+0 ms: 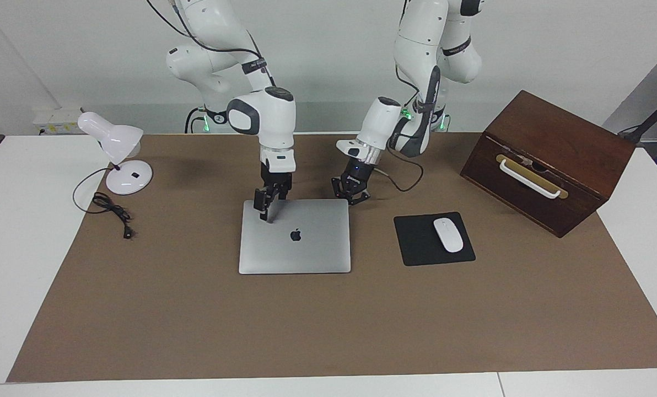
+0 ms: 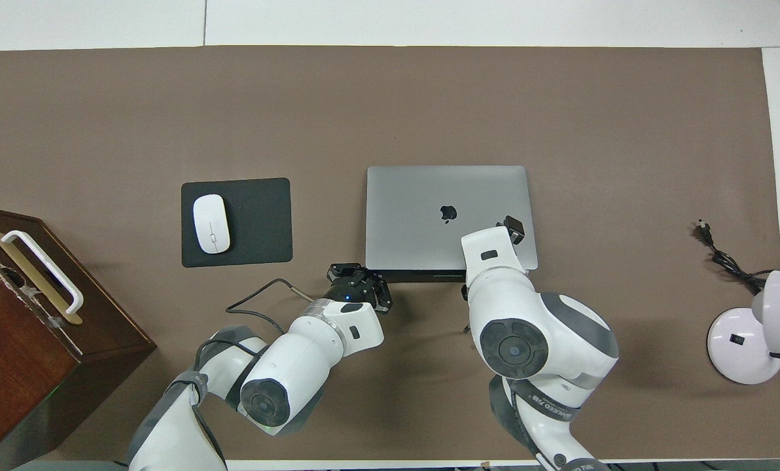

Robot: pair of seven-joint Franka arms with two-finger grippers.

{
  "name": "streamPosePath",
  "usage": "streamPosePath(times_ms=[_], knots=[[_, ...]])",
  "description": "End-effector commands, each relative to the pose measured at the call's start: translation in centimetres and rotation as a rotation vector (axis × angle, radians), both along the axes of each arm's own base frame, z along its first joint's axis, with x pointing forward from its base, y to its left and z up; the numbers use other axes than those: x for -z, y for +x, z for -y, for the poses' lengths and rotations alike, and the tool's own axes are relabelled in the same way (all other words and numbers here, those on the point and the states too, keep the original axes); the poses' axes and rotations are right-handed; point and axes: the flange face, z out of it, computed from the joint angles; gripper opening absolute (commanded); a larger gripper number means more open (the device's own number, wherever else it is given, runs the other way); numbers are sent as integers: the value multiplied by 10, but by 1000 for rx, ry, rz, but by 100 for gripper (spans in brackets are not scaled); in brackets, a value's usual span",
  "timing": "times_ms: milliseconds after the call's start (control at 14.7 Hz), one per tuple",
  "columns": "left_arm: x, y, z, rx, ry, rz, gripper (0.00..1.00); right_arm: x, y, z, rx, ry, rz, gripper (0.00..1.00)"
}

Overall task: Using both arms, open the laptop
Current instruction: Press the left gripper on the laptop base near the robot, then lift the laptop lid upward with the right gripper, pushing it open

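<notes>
laptop (image 1: 294, 236) shut flat | right gripper (image 1: 264, 212) on lid's 11 o'clock corner, fingers unclear | left gripper (image 1: 350, 194) closed, empty, at 1 o'clock corner | we pin base, lift lid slowly

Facing view: set high across the table, looking back and down at the robots — arm bases along the top edge, wall above them. Wide enough to take in the whole brown mat (image 1: 328, 325) and the white table (image 1: 20, 248) at both ends.

Overhead view: mounted high above the robots' own end, aimed forward and steeply down — arms entering from the bottom edge. Framed somewhat tighter, mat (image 2: 390, 104) filling nearly everything.

Shared by both, half a turn apart: the laptop (image 1: 295, 236) (image 2: 429, 203) near centre, with the mouse pad (image 1: 416, 242) (image 2: 259, 222), the wooden box (image 1: 549, 160) (image 2: 10, 340) and the desk lamp (image 1: 116, 151) (image 2: 750, 333) swapping sides around the laptop.
</notes>
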Motion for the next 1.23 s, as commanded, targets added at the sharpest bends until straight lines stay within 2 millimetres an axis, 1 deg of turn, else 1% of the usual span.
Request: streamPosePath(times_ms=[0,68,341,545,749,885,1022,1158], knots=[[15,3,0,17,17,1,0,-10,27,4,-16,-11,41,100],[15,3,0,17,17,1,0,-13,32,3,-15,-15,47,100],[15,3,0,18,17,3,0,-43,58,2,6,-60,68,100],[14,3,0,20,16,4,0,-65,73,5,26,-82,72,100],[16,3,0,20,19,2,0,-87,91,20,28,-62,46,100],[16,3,0,20,19,2,0,-109,106,33,28,-56,28,100],[16,3,0,21,20,3,0,-125,121,38,50,-55,5,100],[16,2,0,23,20,3,0,-133,132,43,51,-42,-5,100]])
